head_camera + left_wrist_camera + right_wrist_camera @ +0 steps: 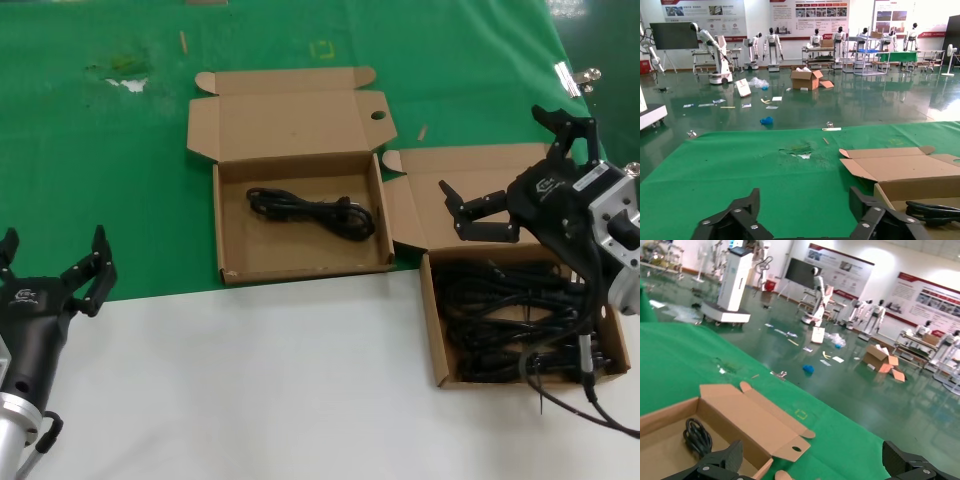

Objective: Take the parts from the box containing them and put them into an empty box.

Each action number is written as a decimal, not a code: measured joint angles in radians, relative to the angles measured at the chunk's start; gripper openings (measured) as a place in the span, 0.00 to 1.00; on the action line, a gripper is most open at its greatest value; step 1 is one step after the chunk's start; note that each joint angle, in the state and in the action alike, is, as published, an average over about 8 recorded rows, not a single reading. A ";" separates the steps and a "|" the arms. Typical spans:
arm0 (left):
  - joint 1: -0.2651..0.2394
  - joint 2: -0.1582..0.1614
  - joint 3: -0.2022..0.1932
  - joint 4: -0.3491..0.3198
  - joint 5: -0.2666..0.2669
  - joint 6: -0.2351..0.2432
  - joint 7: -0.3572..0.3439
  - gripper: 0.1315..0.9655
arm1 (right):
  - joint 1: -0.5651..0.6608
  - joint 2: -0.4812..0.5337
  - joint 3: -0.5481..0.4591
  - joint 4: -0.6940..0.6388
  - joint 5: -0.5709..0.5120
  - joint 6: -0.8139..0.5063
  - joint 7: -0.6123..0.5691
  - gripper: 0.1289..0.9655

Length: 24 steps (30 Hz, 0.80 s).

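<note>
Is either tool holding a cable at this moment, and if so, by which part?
Nothing is held. The right tool is open above the full box; the left tool is open and idle near the white surface.

left gripper [52, 268]: matte black, claw-like fingers with angular segmented links, small white logo on black palm housing, black cylindrical wrist running into silver metal ring, thin black cable looping beside ring. in left wrist view fingers [735, 220] show small silver screws along links. right gripper [520, 170]: same black claw build, white logo on housing, bolted to silver-grey block wrist; black cables trail from wrist. right wrist view shows black finger [715, 467] with silver screw.
</note>
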 joint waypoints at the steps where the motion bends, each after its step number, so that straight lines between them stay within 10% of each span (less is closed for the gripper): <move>1: 0.000 0.000 0.000 0.000 0.000 0.000 0.000 0.51 | -0.004 -0.004 0.000 -0.001 0.009 0.009 -0.005 1.00; 24: 0.000 0.000 0.000 0.000 0.000 0.000 0.000 0.95 | -0.100 -0.105 0.001 -0.026 0.220 0.205 -0.119 1.00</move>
